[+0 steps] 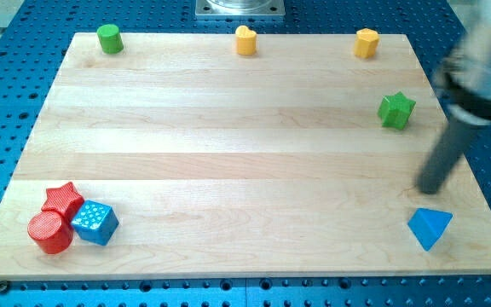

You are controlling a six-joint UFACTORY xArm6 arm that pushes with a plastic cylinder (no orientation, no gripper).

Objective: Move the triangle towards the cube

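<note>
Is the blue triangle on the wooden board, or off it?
On the board. The blue triangle lies at the wooden board's bottom right corner, inside its edges. My tip is just above it, apart.

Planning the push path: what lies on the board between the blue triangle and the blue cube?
Nothing. In the camera view the wood between the blue triangle and the blue cube is bare. My tip sits just above the triangle.

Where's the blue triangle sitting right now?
The blue triangle lies at the board's bottom-right corner in the camera view, just below my tip, far across from the blue cube at the bottom left.
</note>
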